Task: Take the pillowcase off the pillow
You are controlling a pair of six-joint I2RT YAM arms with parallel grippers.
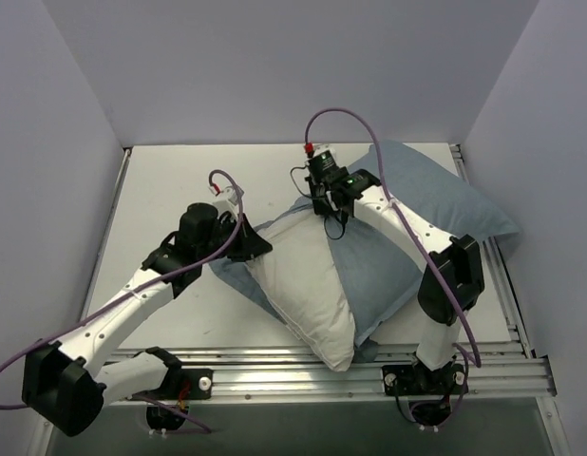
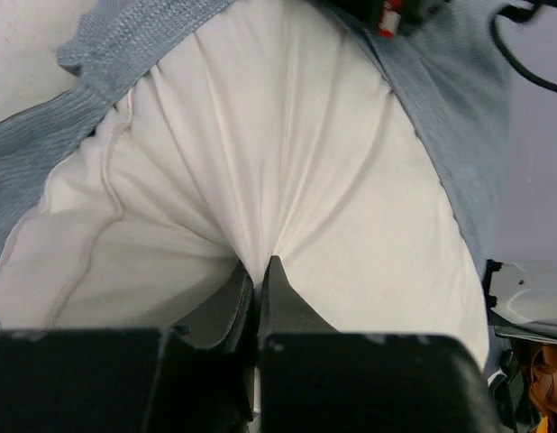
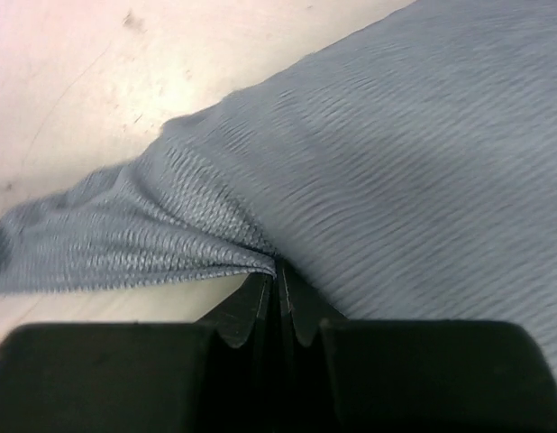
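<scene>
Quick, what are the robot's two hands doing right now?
Left gripper: jaws closed, pinching the white pillow.
Right gripper: jaws closed, pinching the blue-grey pillowcase.

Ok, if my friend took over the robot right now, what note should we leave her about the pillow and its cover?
Left end effector: shut, pinching a fold of the white pillow.
Right end effector: shut, pinching the blue-grey pillowcase near its edge.
Done: the pillow's near end sticks out of the pillowcase, toward the arm bases.
Left: the far part looks to be inside the pillowcase. Probably pull the two apart until the pillow comes free.
</scene>
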